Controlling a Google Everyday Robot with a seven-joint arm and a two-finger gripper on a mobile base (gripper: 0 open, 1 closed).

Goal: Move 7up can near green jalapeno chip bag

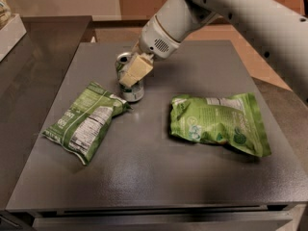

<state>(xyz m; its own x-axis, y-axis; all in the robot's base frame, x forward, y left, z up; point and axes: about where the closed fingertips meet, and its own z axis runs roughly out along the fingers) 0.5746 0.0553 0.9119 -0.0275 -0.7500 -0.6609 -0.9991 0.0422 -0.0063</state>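
The 7up can (133, 91), silver and green with a silver top, stands upright on the dark grey table (159, 177), just right of the top corner of the green jalapeno chip bag (85, 121). That bag is darker green with a white nutrition panel and lies at the left. My gripper (132, 72) comes down from the upper right, and its cream-coloured finger (136, 70) lies across the front of the can's upper half.
A wider, brighter lime-green chip bag (219, 123) lies at the right of the table. A white object (9, 32) sits on a darker counter at the far left. The table's front edge (154, 208) runs along the bottom.
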